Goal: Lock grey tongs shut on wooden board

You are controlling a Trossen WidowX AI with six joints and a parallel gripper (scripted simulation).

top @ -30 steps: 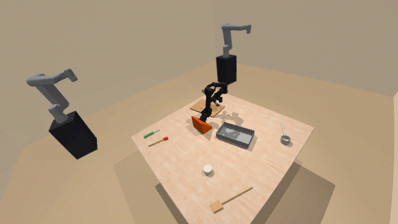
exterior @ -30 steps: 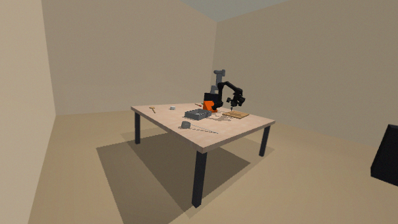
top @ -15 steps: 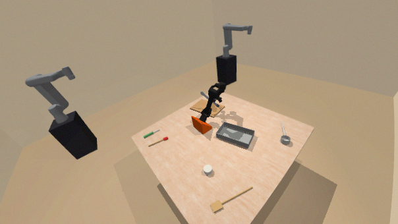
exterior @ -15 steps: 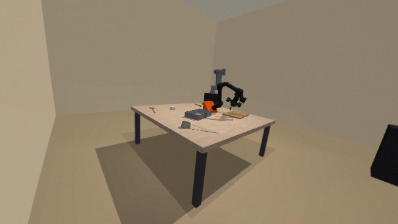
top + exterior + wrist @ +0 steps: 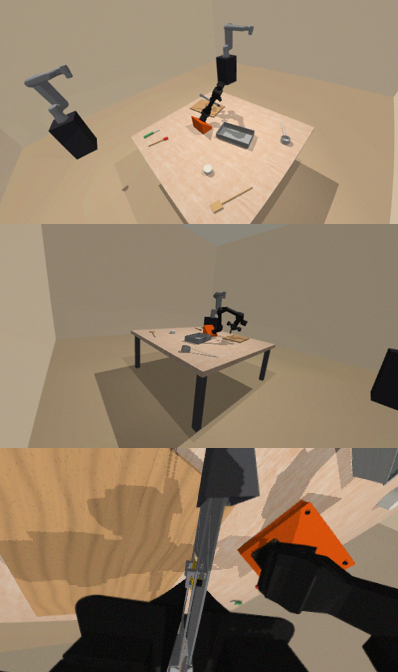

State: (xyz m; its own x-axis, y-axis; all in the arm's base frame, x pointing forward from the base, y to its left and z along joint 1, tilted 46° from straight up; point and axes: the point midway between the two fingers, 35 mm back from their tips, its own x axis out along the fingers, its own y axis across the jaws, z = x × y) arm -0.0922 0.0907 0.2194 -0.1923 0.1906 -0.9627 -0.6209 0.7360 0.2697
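Observation:
The grey tongs (image 5: 205, 97) (image 5: 212, 518) are in my gripper, their two arms close together. In the wrist view they run from the bottom centre to a wide dark end at the top, with a small bracket with yellow parts near the fingers. My gripper (image 5: 231, 330) (image 5: 190, 583) is shut on them, above the wooden board (image 5: 197, 108) (image 5: 242, 338) (image 5: 60, 508). In the top view the arm hides the grip and the tongs' middle. The lock's state cannot be made out. The roasting tin (image 5: 232, 141) (image 5: 191, 340) stands on the table without the tongs.
The orange arm base (image 5: 199, 126) (image 5: 209, 330) (image 5: 320, 538) stands between board and tin. A ladle (image 5: 285, 140) (image 5: 186, 348) lies beyond the tin. A white round object (image 5: 207, 169), a wooden turner (image 5: 217, 206), a green-handled tool (image 5: 148, 134) and a red-ended tool (image 5: 165, 138) lie farther off.

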